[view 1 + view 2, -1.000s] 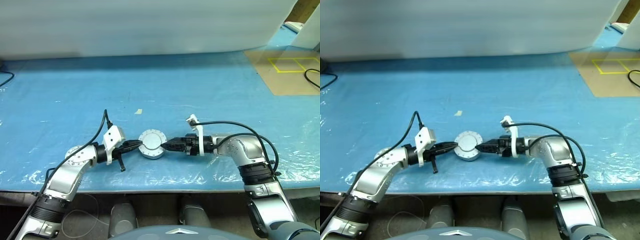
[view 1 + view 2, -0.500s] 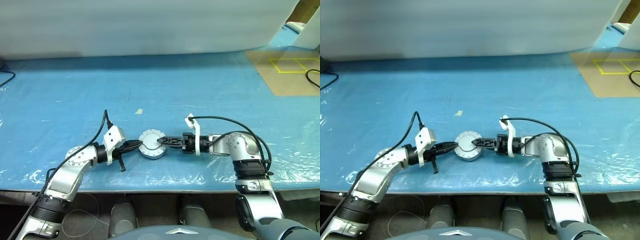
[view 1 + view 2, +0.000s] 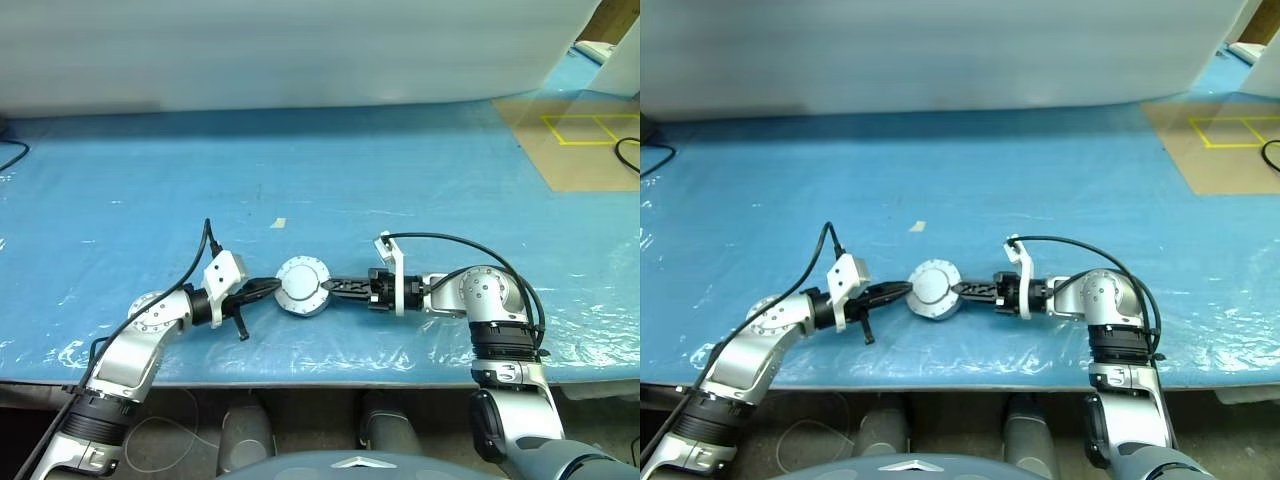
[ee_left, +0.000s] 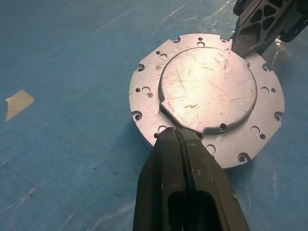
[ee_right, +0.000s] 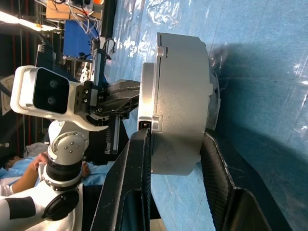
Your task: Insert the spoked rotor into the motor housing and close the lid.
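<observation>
Since a second ago, the right hand (image 3: 325,287) has rolled and closed its fingers across the lid (image 4: 207,91) and motor housing (image 5: 180,101) stack, near centre of the worktop (image 3: 420,180). Left hand (image 3: 274,285), shut and empty, braces its left rim.

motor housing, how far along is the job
Looks nearly done: the lid sits flat on the motor housing, so no rotor or windings are visible. In hand: the right gripper straddles the stack top and bottom, while the shut left gripper touches the lid's edge. Left: confirm seating, then let go.
</observation>
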`<action>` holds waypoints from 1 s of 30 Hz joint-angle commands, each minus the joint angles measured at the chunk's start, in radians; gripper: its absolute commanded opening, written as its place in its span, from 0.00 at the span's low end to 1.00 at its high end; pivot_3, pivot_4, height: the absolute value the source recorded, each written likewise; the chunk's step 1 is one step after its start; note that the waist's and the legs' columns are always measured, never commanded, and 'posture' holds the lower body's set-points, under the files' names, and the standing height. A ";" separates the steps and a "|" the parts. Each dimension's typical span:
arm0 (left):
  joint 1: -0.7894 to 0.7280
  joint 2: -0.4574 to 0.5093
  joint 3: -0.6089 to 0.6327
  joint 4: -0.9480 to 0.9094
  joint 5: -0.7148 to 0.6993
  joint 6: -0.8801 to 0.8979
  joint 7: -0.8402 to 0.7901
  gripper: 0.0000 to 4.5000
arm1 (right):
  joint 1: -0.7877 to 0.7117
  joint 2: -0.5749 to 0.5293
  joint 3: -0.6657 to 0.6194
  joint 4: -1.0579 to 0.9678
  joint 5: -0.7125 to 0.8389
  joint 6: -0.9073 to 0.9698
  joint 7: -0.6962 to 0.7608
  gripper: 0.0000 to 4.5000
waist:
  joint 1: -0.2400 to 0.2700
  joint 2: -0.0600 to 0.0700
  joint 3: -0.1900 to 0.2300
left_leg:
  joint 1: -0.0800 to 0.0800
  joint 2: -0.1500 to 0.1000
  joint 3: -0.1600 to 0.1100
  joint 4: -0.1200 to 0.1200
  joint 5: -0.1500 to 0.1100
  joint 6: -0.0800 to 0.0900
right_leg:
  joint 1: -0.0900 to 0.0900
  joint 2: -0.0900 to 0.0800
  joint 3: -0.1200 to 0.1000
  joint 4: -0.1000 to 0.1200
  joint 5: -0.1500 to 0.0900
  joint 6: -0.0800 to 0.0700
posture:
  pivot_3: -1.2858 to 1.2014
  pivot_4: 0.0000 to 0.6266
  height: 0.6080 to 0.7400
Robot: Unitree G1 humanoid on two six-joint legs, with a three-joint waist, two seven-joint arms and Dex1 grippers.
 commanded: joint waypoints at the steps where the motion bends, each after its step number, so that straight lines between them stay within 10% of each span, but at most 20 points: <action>1: 0.014 -0.007 -0.028 0.012 0.023 0.012 0.004 0.00 | -0.009 0.021 -0.010 -0.033 0.042 -0.005 0.004 0.24 | 0.000 0.000 0.000 | 0.000 0.000 0.000 0.000 0.000 0.000 | 0.000 0.000 0.000 0.000 0.000 0.000 | 0.52 0.24 1.00; 17: -0.013 -0.209 0.345 -0.053 -0.485 0.376 0.213 0.00 | -0.058 0.130 -0.197 0.025 0.107 -0.031 -0.062 0.24 | -0.004 0.000 0.001 | -0.008 0.001 0.000 0.001 0.000 0.000 | -0.007 0.001 0.000 0.001 0.000 -0.001 | 0.52 0.24 1.00; 30: -0.026 -0.351 0.451 -0.082 -0.812 0.561 0.378 0.89 | -0.111 0.220 -0.339 0.042 0.197 -0.019 -0.162 0.24 | 0.000 0.000 0.001 | -0.009 0.001 0.000 0.000 0.000 0.000 | -0.008 0.001 -0.001 0.001 0.000 -0.001 | 0.52 0.24 1.00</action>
